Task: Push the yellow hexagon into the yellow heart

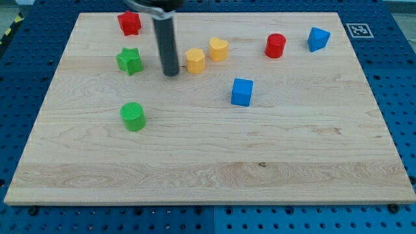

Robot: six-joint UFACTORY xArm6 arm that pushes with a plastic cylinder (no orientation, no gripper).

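The yellow hexagon (195, 60) sits on the wooden board near the view's top, just left of centre. The yellow heart (218, 49) lies close to its upper right, with a thin gap between them. My dark rod comes down from the view's top and my tip (171, 73) rests on the board just left of the yellow hexagon, a small gap apart.
A red star (129, 23) is at the top left, a green star (129, 60) left of my tip, a green cylinder (133, 117) lower left. A blue cube (242, 91) is right of centre, a red cylinder (275, 45) and a blue block (318, 39) at the top right.
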